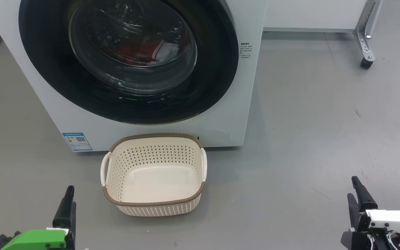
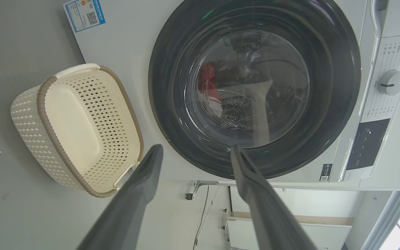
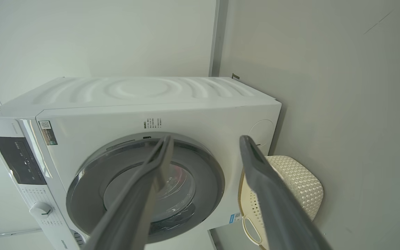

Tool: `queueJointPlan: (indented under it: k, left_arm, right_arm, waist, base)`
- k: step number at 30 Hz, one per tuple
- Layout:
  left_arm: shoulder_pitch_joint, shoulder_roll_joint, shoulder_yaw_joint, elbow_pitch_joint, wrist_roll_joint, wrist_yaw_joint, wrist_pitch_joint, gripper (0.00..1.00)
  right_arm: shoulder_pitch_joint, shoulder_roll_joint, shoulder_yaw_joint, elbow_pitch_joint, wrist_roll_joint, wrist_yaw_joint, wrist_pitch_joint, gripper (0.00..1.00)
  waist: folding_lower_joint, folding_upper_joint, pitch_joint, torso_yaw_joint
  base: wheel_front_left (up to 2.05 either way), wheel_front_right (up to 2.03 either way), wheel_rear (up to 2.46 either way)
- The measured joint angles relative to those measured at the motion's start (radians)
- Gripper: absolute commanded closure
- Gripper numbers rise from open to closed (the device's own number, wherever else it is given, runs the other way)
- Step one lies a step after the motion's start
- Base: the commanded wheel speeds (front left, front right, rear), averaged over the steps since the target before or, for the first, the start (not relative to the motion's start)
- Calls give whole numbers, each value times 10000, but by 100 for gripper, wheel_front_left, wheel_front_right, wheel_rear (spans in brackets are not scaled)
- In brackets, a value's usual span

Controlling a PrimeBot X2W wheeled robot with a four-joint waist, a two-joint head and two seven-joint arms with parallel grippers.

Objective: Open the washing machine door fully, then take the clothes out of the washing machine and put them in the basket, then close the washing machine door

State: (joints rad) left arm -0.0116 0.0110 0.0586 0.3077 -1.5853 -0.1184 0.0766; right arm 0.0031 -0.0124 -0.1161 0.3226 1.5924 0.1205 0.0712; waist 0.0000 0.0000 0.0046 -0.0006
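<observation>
Opening upward, the basket [image 1: 151, 208] runs left-right; washing machine door [image 1: 130, 59] shut.

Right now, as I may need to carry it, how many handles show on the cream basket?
2. The cream perforated plastic basket with brown rim has one pale loop handle on its left side, one on its right.

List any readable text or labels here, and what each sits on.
Blue label, low on the washing machine front: QR code and print, too small to read.
Black print right of the washing machine door: too small.
Control panel markings: blurred.
Dark sticker beside the panel: too small.
Nothing quotable.
</observation>
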Motion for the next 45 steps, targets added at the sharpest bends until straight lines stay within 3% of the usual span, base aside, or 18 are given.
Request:
queueJointPlan:
  k: [11,20,45]
  left_arm:
    - [-184,169,-393,-278,779,0,-441,0]
    - [-337,640,-859,-330,2429,0,-844,0]
    - [-594,1338,-2627,-479,7045,692,-1737,0]
  right_arm:
    - [-119,-320,349,-81,-1133,2,-453,0]
    - [-261,-821,941,-132,-3037,-17,-834,0]
    - [-600,-1392,2543,-257,-7519,-763,-1701,0]
  waist:
    - [0,0,12,-6]
    - [0,0,-1,3]
    - [0,0,-198,41]
  base:
    - [0,0,0]
    - [0,0,0]
    - [0,0,0]
